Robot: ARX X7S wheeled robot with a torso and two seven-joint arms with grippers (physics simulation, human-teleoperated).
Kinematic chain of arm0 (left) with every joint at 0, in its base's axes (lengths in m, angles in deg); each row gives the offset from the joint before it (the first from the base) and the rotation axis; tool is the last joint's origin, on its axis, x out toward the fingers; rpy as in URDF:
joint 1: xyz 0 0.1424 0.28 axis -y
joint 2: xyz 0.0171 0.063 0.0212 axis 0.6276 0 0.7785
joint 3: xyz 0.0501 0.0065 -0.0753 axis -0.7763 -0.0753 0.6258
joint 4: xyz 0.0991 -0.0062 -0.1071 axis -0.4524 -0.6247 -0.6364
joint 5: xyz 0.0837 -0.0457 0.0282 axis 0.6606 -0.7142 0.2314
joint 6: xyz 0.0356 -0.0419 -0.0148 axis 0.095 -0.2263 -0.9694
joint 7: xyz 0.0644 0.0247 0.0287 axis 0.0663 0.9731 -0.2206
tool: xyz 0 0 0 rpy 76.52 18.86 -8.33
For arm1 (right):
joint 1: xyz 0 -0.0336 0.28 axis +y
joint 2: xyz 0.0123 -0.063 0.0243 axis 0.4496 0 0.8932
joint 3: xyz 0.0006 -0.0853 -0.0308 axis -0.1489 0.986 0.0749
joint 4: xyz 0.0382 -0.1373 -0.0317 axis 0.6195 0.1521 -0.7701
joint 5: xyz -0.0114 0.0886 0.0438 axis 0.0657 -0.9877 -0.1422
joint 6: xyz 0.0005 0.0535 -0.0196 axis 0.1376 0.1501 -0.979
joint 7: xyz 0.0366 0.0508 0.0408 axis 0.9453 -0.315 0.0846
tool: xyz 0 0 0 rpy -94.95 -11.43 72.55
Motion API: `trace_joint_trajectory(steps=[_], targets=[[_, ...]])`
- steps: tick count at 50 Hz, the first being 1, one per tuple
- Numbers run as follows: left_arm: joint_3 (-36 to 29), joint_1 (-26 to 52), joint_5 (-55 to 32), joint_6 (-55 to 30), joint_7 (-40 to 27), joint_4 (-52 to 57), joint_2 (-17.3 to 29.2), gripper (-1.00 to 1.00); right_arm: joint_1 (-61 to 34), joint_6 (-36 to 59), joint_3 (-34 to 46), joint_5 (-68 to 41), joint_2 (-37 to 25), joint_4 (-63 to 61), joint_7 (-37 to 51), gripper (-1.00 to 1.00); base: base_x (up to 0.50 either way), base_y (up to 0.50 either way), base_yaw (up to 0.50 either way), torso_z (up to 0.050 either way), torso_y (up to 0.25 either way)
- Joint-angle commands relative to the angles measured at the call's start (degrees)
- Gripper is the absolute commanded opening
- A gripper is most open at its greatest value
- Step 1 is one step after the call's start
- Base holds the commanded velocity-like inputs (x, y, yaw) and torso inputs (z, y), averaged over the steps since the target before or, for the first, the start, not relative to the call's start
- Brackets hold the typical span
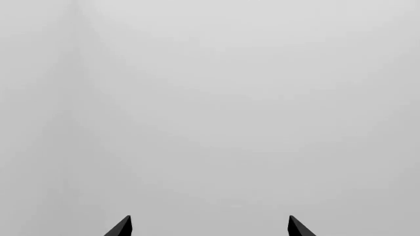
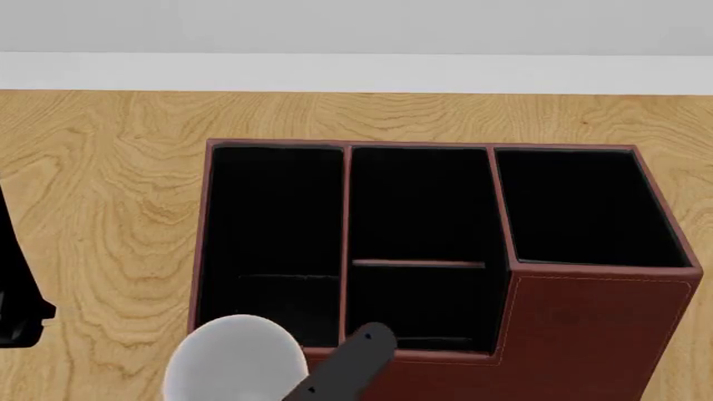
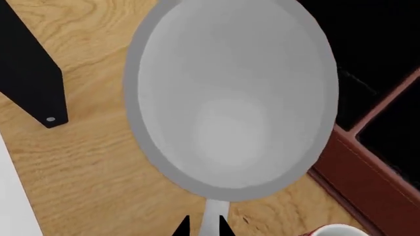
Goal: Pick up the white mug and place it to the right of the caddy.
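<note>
The white mug (image 2: 234,361) is at the caddy's front left corner and overlaps its front edge in the head view. In the right wrist view I look down into the mug (image 3: 229,98). Its handle (image 3: 211,219) runs between my right gripper's (image 3: 203,229) two dark fingertips, which are shut on it. The mug looks held a little above the wooden table. The reddish-brown caddy (image 2: 579,317) fills the middle of the head view, with black compartments and a taller right section; it also shows in the right wrist view (image 3: 367,182). My left gripper (image 1: 210,227) is open and empty, facing a blank grey surface.
My right arm (image 2: 351,366) reaches in from the bottom of the head view. A black flat object (image 3: 33,73) lies left of the mug and shows at the head view's left edge (image 2: 17,305). A red cup's rim (image 3: 335,231) shows beside the caddy. The wooden table (image 2: 100,167) ends at a white wall behind.
</note>
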Motion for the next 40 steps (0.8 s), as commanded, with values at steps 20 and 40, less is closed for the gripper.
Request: trace_joint_trajectory(steps=[20,40], targets=[[-0.8,0.1,-1.5,1.2,-2.1,-0.2,1.9,1.0,-6.6,-2.0,-4.0,-7.3,-3.5,-1.4,4.4,-1.0,0.0,0.0,0.0,0.0,0.0],[-1.2,-0.1,-2.4,2.3,-3.2,-0.5,3.0,1.0,-9.5,-3.4,-5.2,-11.2,-5.6,-2.7,7.3,-1.0,0.0,0.0,0.0,0.0,0.0]])
